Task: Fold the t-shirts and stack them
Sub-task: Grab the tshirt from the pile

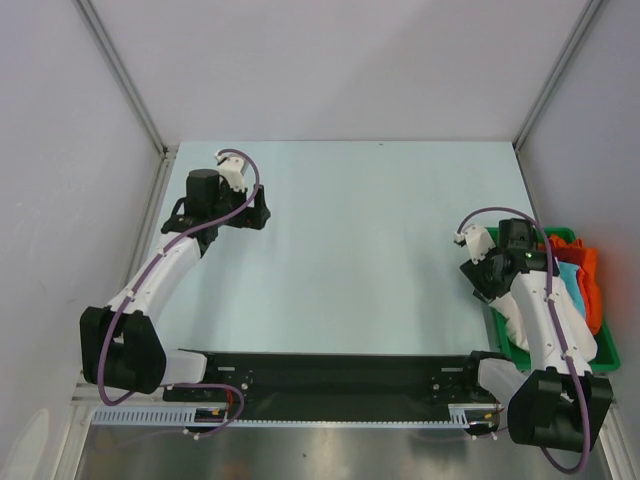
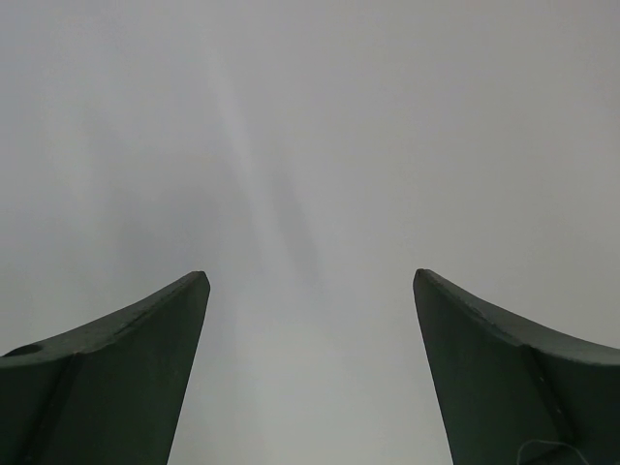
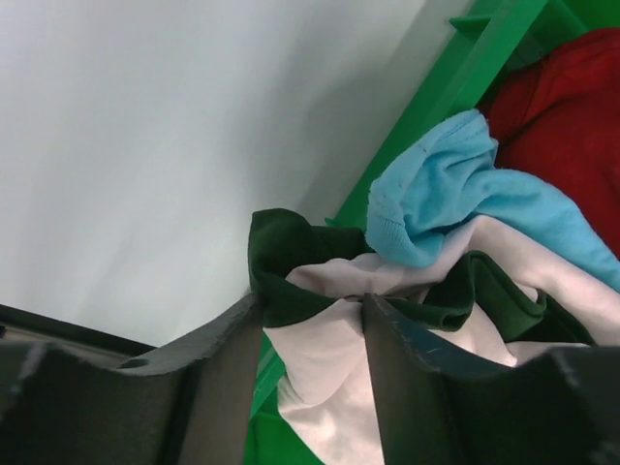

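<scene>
My right gripper [image 3: 312,300] reaches into the left side of a green bin [image 3: 436,107] at the table's right edge. Its fingers are closed in on a bunch of cloth: the cream-white t-shirt [image 3: 320,354] and its dark green trim fill the gap between them. The green trim hangs over the bin's rim. No print shows on the white cloth. In the top view the right gripper [image 1: 482,275] sits at the bin's left wall. My left gripper [image 1: 252,212] is open and empty over bare table at the far left; its wrist view [image 2: 310,276] shows only the surface.
The bin [image 1: 555,365] also holds a light blue cloth [image 3: 455,194] and a red-orange cloth [image 3: 562,107]. White walls with metal posts enclose the pale table [image 1: 380,250]. A black rail [image 1: 330,385] runs along the near edge between the arm bases.
</scene>
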{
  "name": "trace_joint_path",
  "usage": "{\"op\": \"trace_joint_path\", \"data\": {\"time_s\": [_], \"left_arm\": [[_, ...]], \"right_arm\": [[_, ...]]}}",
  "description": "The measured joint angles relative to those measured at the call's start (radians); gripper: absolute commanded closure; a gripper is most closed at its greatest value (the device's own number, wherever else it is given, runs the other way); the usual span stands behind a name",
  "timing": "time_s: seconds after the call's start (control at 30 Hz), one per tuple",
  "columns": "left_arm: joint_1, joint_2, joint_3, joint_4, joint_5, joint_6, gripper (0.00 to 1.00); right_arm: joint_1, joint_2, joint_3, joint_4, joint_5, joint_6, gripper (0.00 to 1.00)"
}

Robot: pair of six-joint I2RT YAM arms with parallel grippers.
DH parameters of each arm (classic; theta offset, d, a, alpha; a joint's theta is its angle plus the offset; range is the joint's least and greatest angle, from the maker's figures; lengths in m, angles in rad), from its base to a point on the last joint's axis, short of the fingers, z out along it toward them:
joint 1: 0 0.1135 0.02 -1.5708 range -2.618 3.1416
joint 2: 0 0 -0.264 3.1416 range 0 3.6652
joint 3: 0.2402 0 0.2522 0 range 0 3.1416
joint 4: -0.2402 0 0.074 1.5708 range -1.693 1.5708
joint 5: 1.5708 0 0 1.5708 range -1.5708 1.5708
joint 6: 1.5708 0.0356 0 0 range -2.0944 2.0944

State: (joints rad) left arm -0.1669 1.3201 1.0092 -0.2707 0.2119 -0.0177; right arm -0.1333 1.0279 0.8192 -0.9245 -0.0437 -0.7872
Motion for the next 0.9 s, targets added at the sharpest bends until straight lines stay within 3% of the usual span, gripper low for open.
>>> {"op": "trace_joint_path", "data": {"time_s": [0.1, 0.13, 0.23, 0.5, 0.6, 0.73, 0.9], "left_arm": [[0.0, 0.0, 0.0, 0.0, -0.014, 0.0, 0.07], [0.0, 0.0, 0.0, 0.0, -0.021, 0.002, 0.07], [0.002, 0.0, 0.0, 0.0, -0.035, 0.016, 0.07], [0.002, 0.003, 0.0, 0.003, -0.073, 0.045, 0.06], [0.003, 0.005, 0.0, 0.01, -0.099, 0.054, 0.0], [0.004, 0.011, 0.0, 0.02, -0.143, 0.061, 0.0], [0.006, 0.059, 0.021, 0.014, -0.213, 0.052, 0.0]], "right_arm": [[0.0, 0.013, 0.0, 0.003, -0.001, -0.002, 0.72], [0.0, 0.015, 0.0, 0.003, -0.001, -0.002, 0.84], [0.0, 0.017, 0.003, 0.003, 0.002, -0.001, 1.0], [-0.002, 0.002, 0.138, -0.037, -0.002, 0.001, 1.0], [0.004, -0.003, 0.308, -0.025, -0.009, 0.026, 1.0], [0.037, 0.04, 0.595, 0.043, -0.01, 0.079, 1.0], [0.165, 0.211, 0.953, 0.175, -0.003, 0.144, 1.0]]}}
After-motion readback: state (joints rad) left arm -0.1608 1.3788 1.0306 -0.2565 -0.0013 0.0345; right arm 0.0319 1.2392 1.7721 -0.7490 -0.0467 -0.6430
